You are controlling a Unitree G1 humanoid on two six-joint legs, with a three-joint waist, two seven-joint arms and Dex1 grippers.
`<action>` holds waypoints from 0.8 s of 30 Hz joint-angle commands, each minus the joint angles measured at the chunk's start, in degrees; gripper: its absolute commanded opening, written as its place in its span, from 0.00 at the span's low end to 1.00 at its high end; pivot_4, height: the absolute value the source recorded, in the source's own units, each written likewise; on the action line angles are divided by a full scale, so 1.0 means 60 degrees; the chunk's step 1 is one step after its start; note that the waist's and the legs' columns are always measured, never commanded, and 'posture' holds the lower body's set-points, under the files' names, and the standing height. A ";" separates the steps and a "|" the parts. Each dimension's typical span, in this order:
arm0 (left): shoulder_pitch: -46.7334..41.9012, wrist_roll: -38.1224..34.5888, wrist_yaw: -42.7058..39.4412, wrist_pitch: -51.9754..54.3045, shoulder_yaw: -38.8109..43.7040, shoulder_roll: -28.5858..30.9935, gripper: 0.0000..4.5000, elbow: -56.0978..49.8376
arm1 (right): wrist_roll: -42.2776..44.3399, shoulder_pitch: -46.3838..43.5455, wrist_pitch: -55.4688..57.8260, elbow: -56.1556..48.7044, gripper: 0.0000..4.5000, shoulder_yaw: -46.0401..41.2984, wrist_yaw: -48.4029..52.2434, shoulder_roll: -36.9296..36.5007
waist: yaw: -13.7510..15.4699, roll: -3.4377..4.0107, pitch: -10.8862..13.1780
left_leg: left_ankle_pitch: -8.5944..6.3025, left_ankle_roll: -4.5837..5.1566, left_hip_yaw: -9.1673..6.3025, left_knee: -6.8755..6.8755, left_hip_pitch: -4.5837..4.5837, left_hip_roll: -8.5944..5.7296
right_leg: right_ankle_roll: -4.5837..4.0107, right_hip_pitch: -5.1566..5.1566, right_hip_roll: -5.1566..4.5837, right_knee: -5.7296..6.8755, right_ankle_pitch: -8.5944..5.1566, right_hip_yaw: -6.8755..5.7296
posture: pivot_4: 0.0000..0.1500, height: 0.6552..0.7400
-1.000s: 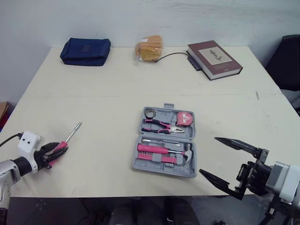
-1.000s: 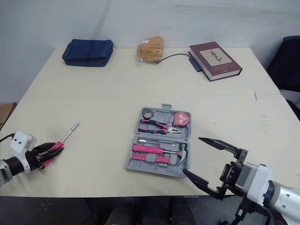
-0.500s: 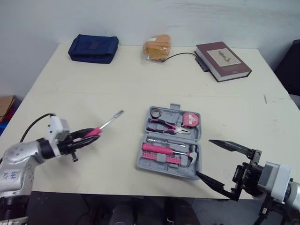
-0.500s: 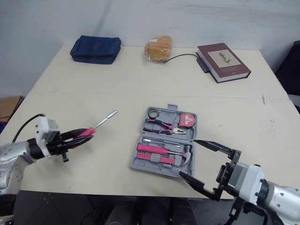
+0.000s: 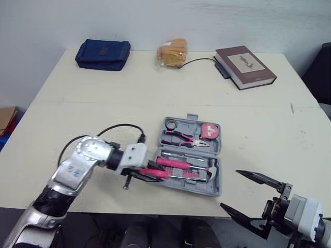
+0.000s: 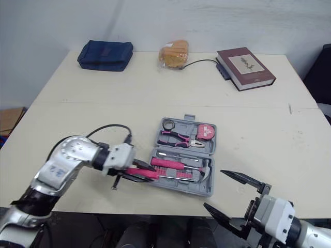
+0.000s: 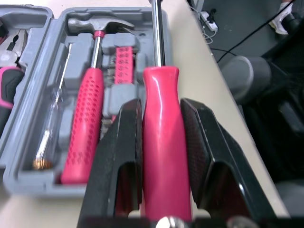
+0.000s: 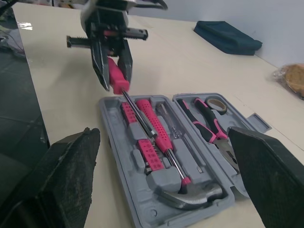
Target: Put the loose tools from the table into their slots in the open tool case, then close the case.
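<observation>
The grey tool case [image 5: 216, 185] lies open near the table's front edge, with a hammer [image 5: 178, 164], pliers [image 5: 181, 138], a tape measure [image 5: 209, 130] and a bit rack seated in it. My left gripper [image 5: 154, 173] hovers at the case's front left corner, shut on the pink handle of a screwdriver [image 7: 160, 142]. The screwdriver's steel shaft [image 8: 135, 108] reaches over the bit rack, alongside the hammer handle. My right gripper [image 5: 230, 188] hangs open at the table's front edge, right of the case, with nothing between its fingers.
Along the back of the table sit a navy pouch [image 5: 102, 53], an orange bagged item [image 5: 172, 52] with a black cable, and a maroon book [image 5: 245, 66]. Bare tabletop surrounds the case on its left and right.
My left gripper has carried the screwdriver rightward from the table's left side to the case's front left corner. My right gripper has sunk lower, toward the table's front edge.
</observation>
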 commanded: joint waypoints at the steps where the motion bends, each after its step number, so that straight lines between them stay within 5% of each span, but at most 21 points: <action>1: -0.0325 0.0421 0.0221 -0.0024 -0.0381 -0.0311 0.12 -0.0119 | -0.0084 0.0343 -0.0145 -0.0538 1.00 -0.0212 -0.0170 0.0157 | -0.0013 0.0001 0.0001 | 0.0000 -0.0002 0.0006 0.0000 -0.0001 0.0001 | 0.0000 -0.0001 0.0000 0.0000 -0.0001 0.0000 | 1.00 1.00; 23: 0.0086 0.1081 0.0813 -0.0145 -0.0824 -0.0909 0.12 0.0213 | -0.0468 0.0560 0.0136 -0.0967 1.00 0.0026 -0.0976 0.0253 | 0.0021 0.0008 0.0003 | -0.0022 0.0037 -0.0019 0.0046 -0.0019 0.0020 | -0.0006 -0.0001 -0.0011 0.0009 -0.0004 0.0008 | 1.00 1.00; 24: 0.0121 0.1027 0.0801 -0.0230 -0.0806 -0.0960 0.35 0.0244 | -0.0489 0.0570 0.0152 -0.0976 1.00 0.0040 -0.1000 0.0262 | 0.0021 0.0008 0.0003 | -0.0022 0.0037 -0.0019 0.0046 -0.0019 0.0020 | -0.0006 -0.0001 -0.0011 0.0009 -0.0004 0.0009 | 1.00 1.00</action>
